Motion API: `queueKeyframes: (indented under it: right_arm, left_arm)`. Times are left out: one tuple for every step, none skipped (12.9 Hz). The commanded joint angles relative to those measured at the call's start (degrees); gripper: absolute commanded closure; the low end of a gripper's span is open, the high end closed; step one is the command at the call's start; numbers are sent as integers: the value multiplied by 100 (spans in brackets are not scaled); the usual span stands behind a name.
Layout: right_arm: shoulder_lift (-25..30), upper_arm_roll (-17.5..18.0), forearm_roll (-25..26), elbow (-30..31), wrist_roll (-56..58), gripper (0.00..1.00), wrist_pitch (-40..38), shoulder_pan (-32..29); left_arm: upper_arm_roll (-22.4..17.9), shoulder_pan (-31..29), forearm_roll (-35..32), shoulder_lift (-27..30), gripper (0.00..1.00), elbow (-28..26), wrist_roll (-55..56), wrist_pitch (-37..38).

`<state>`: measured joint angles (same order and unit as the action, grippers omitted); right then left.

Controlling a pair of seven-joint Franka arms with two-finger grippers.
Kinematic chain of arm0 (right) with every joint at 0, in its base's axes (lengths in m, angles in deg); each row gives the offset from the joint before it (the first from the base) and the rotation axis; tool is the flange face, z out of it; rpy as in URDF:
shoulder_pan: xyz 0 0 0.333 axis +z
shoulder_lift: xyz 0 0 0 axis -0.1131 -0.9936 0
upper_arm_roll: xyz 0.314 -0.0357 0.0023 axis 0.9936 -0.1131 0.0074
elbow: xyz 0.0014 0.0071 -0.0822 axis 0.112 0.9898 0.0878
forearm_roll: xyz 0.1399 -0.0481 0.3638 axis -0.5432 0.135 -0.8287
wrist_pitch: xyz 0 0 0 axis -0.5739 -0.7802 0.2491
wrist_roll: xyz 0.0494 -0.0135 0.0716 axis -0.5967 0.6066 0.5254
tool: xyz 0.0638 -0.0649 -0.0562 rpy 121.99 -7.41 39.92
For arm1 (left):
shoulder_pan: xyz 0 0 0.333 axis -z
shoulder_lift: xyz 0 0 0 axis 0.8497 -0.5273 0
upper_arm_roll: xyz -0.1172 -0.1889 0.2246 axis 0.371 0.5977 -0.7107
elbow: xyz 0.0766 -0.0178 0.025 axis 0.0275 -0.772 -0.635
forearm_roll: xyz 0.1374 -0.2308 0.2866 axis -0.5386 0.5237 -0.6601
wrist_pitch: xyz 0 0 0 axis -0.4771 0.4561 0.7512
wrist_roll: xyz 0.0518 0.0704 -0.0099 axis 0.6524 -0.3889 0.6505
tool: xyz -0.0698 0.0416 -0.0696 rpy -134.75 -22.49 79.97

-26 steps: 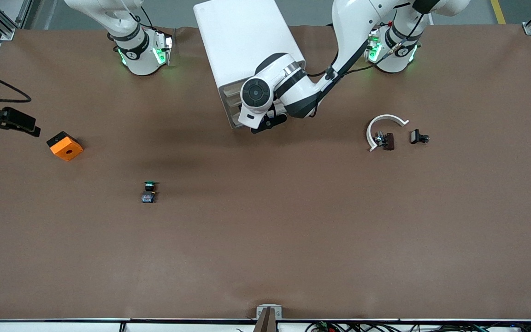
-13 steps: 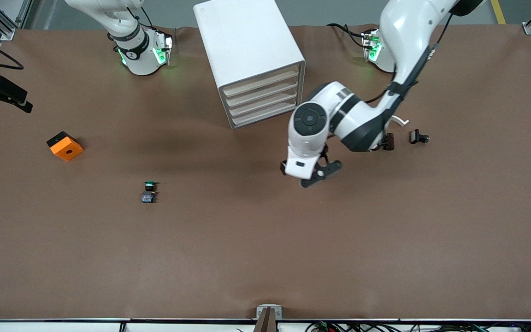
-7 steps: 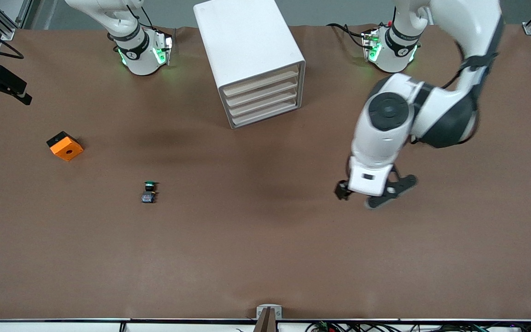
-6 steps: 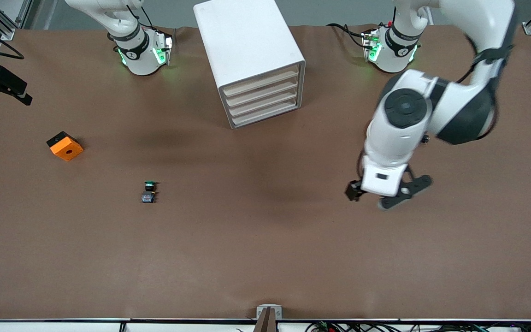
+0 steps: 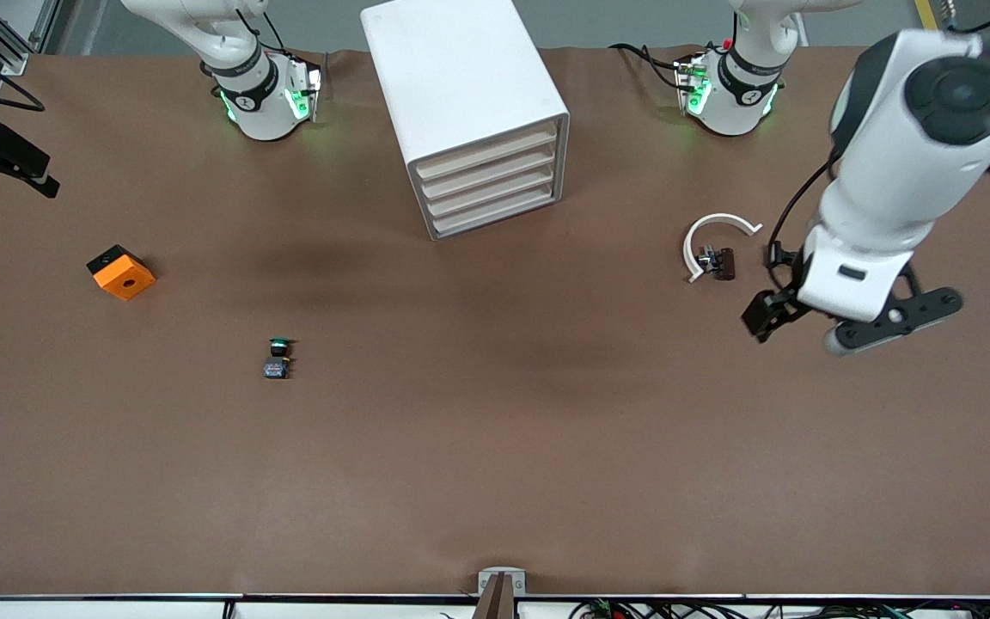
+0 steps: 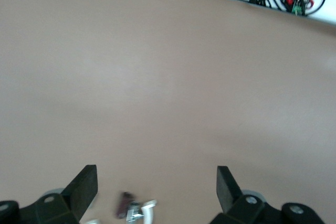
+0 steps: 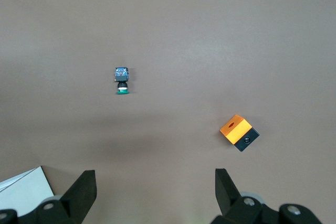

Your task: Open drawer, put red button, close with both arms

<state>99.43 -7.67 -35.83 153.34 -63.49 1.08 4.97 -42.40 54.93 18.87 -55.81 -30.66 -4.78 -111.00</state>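
Brown table (image 5: 461, 473): left end effector (image 5: 804, 331) and right end effector (image 7: 156, 182) spread, fingers well apart.

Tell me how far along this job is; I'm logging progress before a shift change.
It looks close to finished, though that is unconfirmed. Every drawer of the white cabinet is shut, and no red button shows on the table; the green button lies there. Nothing is in hand: the left gripper, over the left arm's end, and the right gripper, over the right arm's end, are open and empty. Whether the red button is inside is hidden.
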Motion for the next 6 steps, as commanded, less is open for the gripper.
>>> queueKeyframes:
  right_arm:
    - [131,8,47,131,64,0,60,20]
    - [131,17,47,131,64,0,60,20]
    - [131,26,47,131,64,0,60,20]
    - [131,34,47,131,64,0,43,12]
    - [139,43,47,131,64,0,42,-15]
    - [139,52,47,131,64,0,42,-50]
  left_arm:
    - [-407,-114,625,590,0,-205,-896,400]
    - [-652,-89,898,783,0,-310,-1054,514]
    - [-898,-36,1101,1011,0,-502,-1117,516]
    - [-1022,8,1181,1161,0,-643,-1309,524]
    - [-1076,0,1190,1319,0,-801,-1476,524]
    - [-1120,0,1191,1434,0,-890,-1513,524]
